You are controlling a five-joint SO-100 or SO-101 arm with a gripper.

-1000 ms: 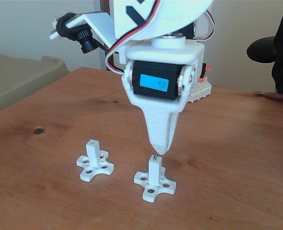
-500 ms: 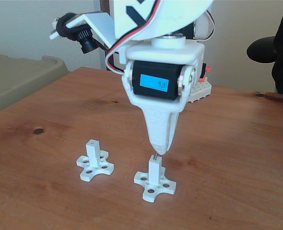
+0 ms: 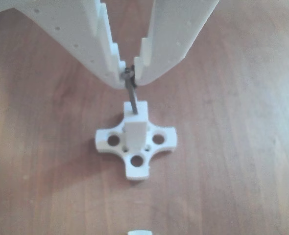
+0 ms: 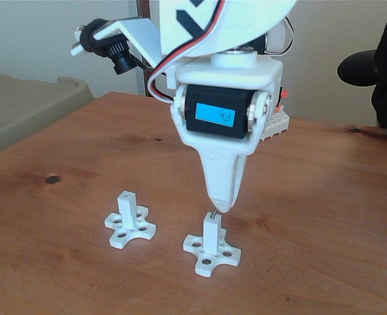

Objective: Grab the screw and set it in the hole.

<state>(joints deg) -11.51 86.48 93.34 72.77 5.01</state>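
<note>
- We see the gripper (image 3: 130,78) clamped on the head end of the screw (image 3: 131,98), its two white fingertips pinching it from either side.
- We find the screw hanging slightly tilted, its lower tip at the hole (image 3: 134,113) in the top face of the white post (image 3: 135,129).
- In the fixed view, the gripper (image 4: 221,205) stands directly above that post (image 4: 211,233) on the wooden table (image 4: 325,216).
- We note a second post (image 4: 128,211) standing left of it, well apart.

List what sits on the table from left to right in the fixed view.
Dark knot in the wood → empty white post with cross foot → white post with the screw entering its top, held by the gripper → white breadboard behind.
</note>
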